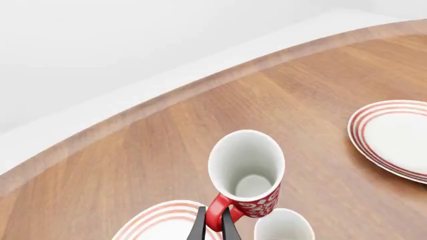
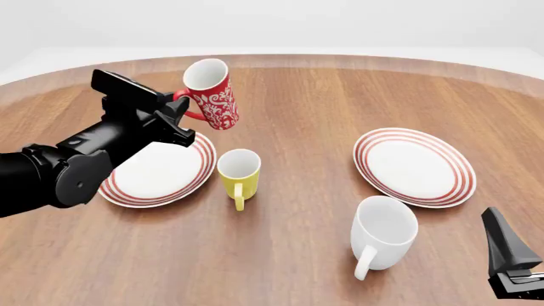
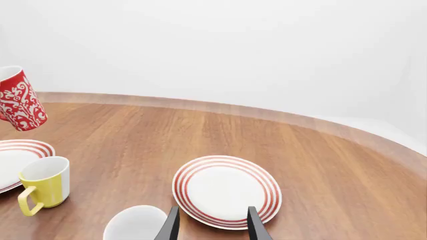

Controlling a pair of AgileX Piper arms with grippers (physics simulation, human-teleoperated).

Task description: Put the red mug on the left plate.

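The red mug (image 2: pixel 213 94), red with a white floral pattern, hangs tilted in the air by its handle, above the far right rim of the left plate (image 2: pixel 153 172). My left gripper (image 2: pixel 180 115) is shut on the mug's red handle. The left wrist view shows the mug's white inside (image 1: pixel 248 170), my fingers (image 1: pixel 199 226) on the handle and the left plate's rim (image 1: pixel 157 220) below. My right gripper (image 3: pixel 211 226) is open and empty, low at the near right, by the right plate. The red mug also shows in the right wrist view (image 3: pixel 19 100).
A plain yellow mug (image 2: pixel 239 173) stands just right of the left plate. A larger white mug (image 2: pixel 384 233) stands near the front. The look-alike right plate (image 2: pixel 415 166) lies to the right. The table's curved far edge (image 2: pixel 340 58) runs behind.
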